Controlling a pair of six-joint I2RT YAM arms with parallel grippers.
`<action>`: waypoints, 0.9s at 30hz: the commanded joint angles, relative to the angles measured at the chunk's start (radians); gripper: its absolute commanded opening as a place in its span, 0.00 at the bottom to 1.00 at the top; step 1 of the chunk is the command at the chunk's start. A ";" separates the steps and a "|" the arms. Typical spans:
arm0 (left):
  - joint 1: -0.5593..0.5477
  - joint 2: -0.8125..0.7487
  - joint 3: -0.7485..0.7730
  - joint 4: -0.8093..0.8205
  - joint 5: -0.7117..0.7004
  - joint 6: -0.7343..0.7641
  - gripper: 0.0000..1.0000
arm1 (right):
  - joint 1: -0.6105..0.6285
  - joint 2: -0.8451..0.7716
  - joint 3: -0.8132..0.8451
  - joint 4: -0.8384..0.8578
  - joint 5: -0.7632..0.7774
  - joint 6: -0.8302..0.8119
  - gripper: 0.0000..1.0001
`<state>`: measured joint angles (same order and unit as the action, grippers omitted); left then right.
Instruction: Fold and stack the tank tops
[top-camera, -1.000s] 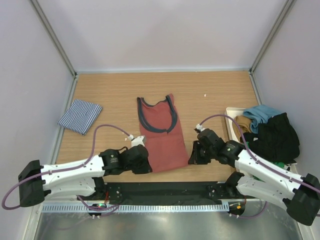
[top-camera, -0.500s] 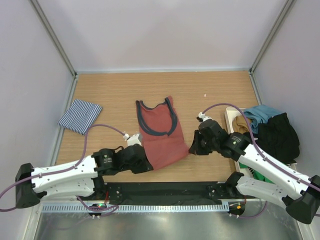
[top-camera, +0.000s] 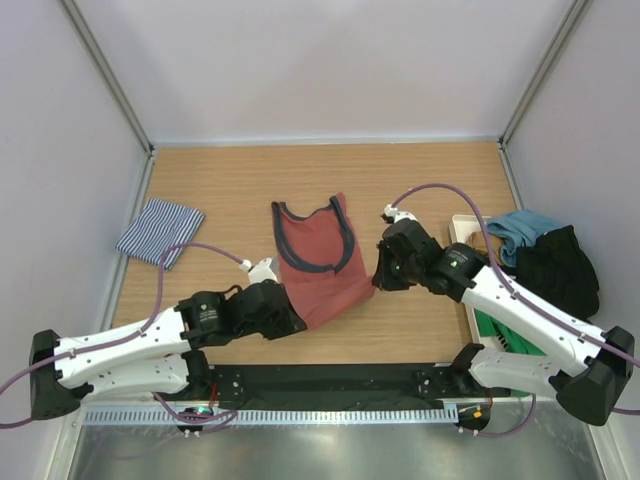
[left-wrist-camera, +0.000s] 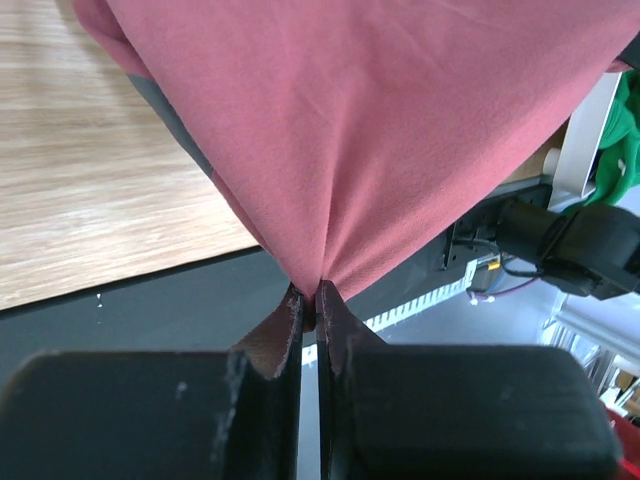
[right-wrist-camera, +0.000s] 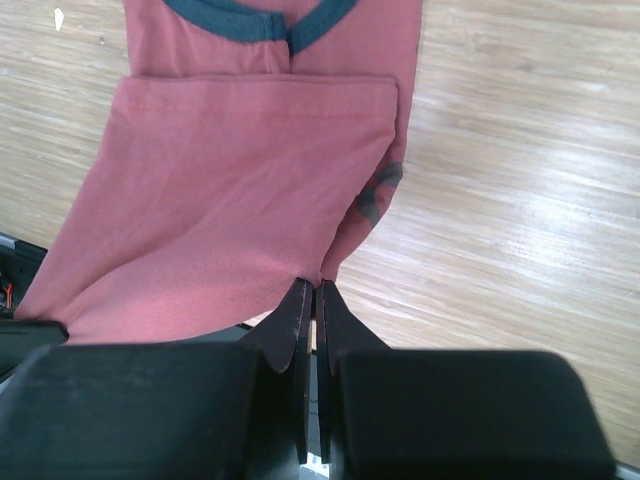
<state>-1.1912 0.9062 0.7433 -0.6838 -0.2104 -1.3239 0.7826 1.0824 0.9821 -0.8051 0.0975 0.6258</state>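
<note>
Though apart, left gripper (left-wrist-camera: 310, 302) and right gripper (right-wrist-camera: 309, 292) tight on rust-red tank top (top-camera: 318, 282).

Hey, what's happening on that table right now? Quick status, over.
Left gripper and right gripper shut on rust-red tank top, near corners raised. Striped tank top folded, far left. Nothing blocking.

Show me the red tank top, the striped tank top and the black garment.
red tank top (top-camera: 322, 285), top view, plain body below the neckline.
striped tank top (top-camera: 160, 232), top view, middle of the folded bundle.
black garment (top-camera: 556, 272), top view, middle of the heap.
</note>
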 joint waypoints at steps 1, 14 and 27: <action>0.027 -0.003 0.041 -0.074 -0.012 0.005 0.04 | -0.014 0.024 0.075 0.004 0.090 -0.046 0.02; 0.294 0.042 0.090 -0.036 0.179 0.133 0.02 | -0.091 0.162 0.176 0.046 0.067 -0.110 0.02; 0.449 0.122 0.179 -0.026 0.264 0.222 0.02 | -0.198 0.301 0.312 0.080 -0.013 -0.182 0.02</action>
<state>-0.7753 1.0157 0.8902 -0.6704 0.0078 -1.1603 0.6109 1.3598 1.2236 -0.7631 0.0463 0.4931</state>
